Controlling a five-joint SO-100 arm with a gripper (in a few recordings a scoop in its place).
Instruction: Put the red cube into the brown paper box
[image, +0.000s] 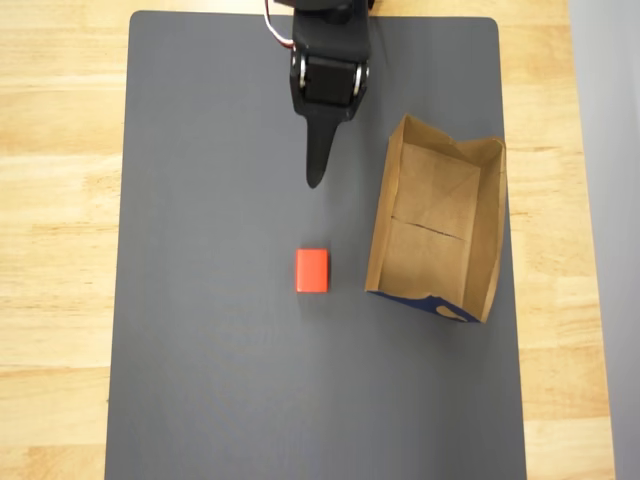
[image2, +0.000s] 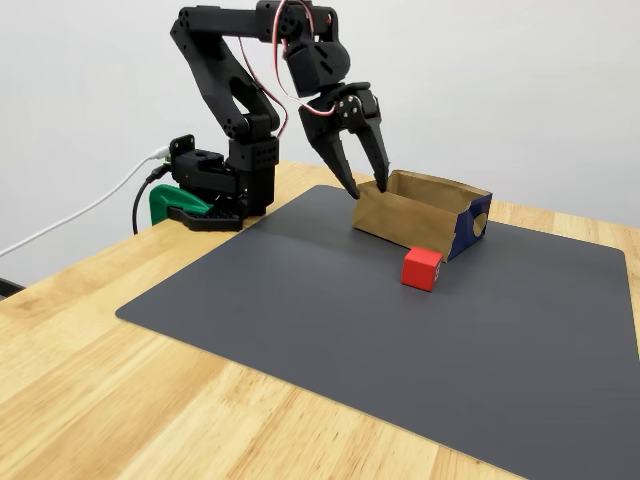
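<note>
One red cube (image: 312, 270) sits on the dark mat (image: 220, 350), just left of the brown paper box (image: 480, 240) in the overhead view. Gripper (image2: 367, 187) hangs raised above the mat, jaws parted, holding nothing.

My arm (image2: 235, 90) is matte black plastic throughout, built of blocky servo housings, with red and white wires (image2: 290, 40) looping near the wrist, a gripper (image2: 366, 186) of two long tapered black fingers, and a green clamp (image2: 172, 203) at its base beside a white cable (image2: 80, 215).
</note>
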